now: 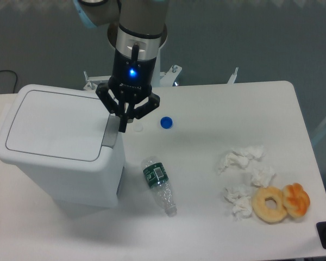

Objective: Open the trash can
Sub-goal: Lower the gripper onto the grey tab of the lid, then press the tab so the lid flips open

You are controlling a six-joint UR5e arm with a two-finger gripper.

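Note:
The trash can (57, 141), a large white bin with a flat lid lying shut, stands at the left of the table. A grey push-button tab (111, 131) sits on its right edge. My gripper (123, 126) hangs point-down right over that tab, fingers pressed together and shut, holding nothing. Whether the fingertips touch the tab cannot be told from this view.
A clear plastic bottle (159, 185) with a green label lies just right of the bin. A blue cap (165, 123) rests behind it. Crumpled tissues (244, 174), a doughnut (269, 205) and a pastry (296, 199) lie at the right. The arm's base (136, 70) stands at the back.

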